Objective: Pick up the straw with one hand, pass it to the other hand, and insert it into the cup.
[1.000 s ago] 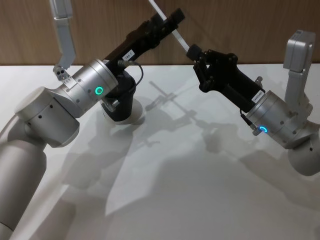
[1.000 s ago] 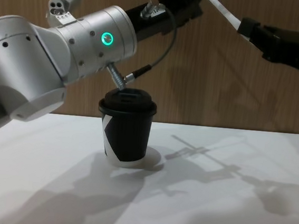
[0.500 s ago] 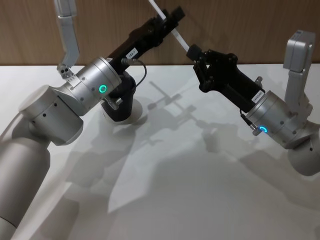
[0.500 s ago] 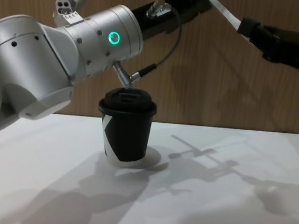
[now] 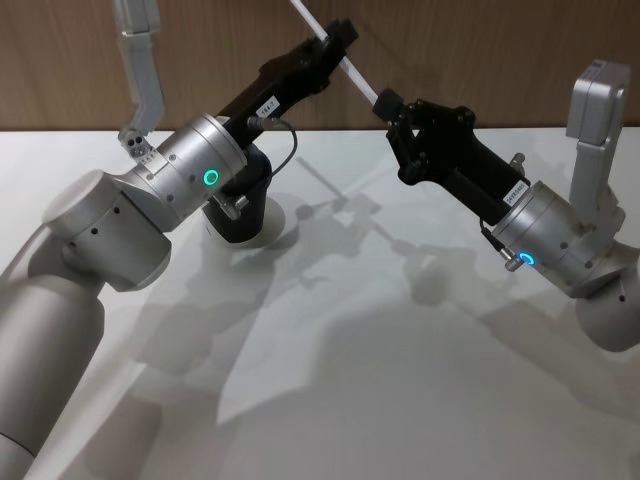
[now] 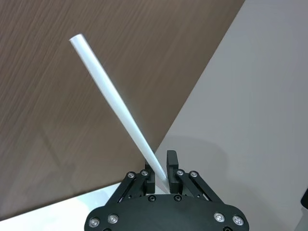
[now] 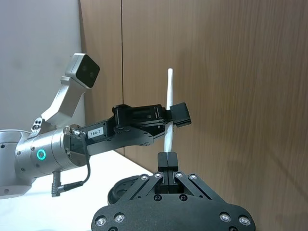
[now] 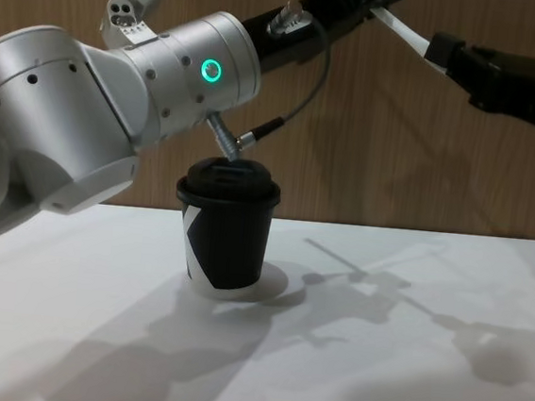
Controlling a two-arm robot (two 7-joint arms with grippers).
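- The straw [image 5: 358,78] is up in the air, well above the worktop [image 5: 350,350] and in front of the wood-panelled wall [image 5: 480,50]. It slants between my two arms, up and to the right of the cup [image 8: 226,239].
- The left tool [image 5: 335,40] is closing around the straw partway along. In the left wrist view its fingers [image 6: 171,166] sit slightly apart on either side, and most of the straw runs on past them.
- The right tool [image 5: 385,102] is pressed together on the straw's lower end. The right wrist view shows the straw rising straight out from between its closed fingers [image 7: 166,161].
- Only the right tool therefore holds the straw so far, with a short bare stretch between the two tools, so I judge I am in the middle of the handover.
- Handling, as I judge it:
  - The straw looks very light, so weight is no concern.
  - It is a thin hollow tube, stiff along its length but easy to flatten or kink under a hard pinch.
  - Its smooth surface could let it pivot or slide in a two-finger grip.
- I want the left tool's hold to be partway along. That leaves the lower end free to reach the lid [image 8: 231,180], where any opening must be small.
- The cup stands upright on the worktop, just under the left arm and apart from both tools.
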